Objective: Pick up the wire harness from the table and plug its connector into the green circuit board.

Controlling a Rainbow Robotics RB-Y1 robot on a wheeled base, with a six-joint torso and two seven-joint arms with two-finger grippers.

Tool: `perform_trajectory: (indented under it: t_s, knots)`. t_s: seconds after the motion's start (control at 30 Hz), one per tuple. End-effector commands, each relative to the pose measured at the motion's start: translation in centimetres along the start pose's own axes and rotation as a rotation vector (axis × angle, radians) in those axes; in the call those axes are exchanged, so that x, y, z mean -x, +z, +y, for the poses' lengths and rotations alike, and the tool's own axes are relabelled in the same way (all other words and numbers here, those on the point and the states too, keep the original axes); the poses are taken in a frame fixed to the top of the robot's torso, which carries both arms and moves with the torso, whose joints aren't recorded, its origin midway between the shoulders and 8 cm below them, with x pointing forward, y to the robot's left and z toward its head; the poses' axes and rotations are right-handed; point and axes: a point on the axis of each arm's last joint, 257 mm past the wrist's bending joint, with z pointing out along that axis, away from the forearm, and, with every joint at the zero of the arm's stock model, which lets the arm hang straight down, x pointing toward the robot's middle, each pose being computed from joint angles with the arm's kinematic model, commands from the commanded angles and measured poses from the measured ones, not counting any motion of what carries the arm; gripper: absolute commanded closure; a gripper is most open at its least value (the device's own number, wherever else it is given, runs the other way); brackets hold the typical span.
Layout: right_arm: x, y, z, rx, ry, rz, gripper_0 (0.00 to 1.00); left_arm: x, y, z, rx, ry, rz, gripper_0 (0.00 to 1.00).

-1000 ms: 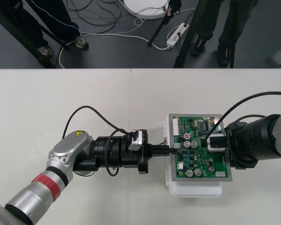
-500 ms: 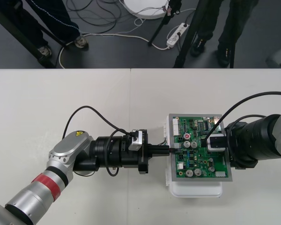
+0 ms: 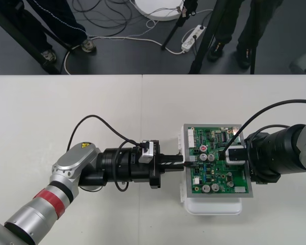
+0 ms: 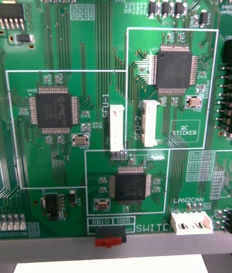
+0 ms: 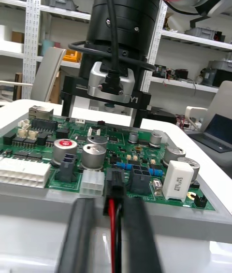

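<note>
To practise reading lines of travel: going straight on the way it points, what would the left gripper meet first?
The circuit board: the left gripper points at its edge, and the plug it has just let go of seems to sit right against it.

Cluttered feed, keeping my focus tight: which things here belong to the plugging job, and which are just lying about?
Job: wire harness, left gripper with jaws opening from it, green circuit board, right gripper over the board.
Lying about: power strip, floor cables.
</note>
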Motion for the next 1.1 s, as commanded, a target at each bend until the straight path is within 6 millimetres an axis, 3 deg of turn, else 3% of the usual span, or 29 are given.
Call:
perform_trajectory:
  t_s: [0.03,0.17,0.53,0.9,1.1]
  knots:
    - [1.3,-0.5,-1.5,-0.027,-0.009,-0.026,0.00,0.8,-1.4,1.0,-0.013,0.077,0.014,0.00]
    - [0.8,-0.5,-1.9,-0.031,0.002,-0.020,0.00,0.6,-3.0,1.4,0.007,0.072,0.024,0.00]
    - [-3.4,-1.3,-3.1,-0.033,0.069,0.023,0.00,1.2,-7.6,2.5,0.038,0.079,0.041,0.00]
    - [-8.1,-5.5,-3.5,-0.036,0.179,-0.061,0.00,1.3,-13.1,3.2,0.051,0.087,0.107,0.00]
    - [-9.2,-8.3,-4.0,-0.063,0.202,-0.134,0.00,1.8,-15.9,3.1,0.032,0.095,0.157,0.00]
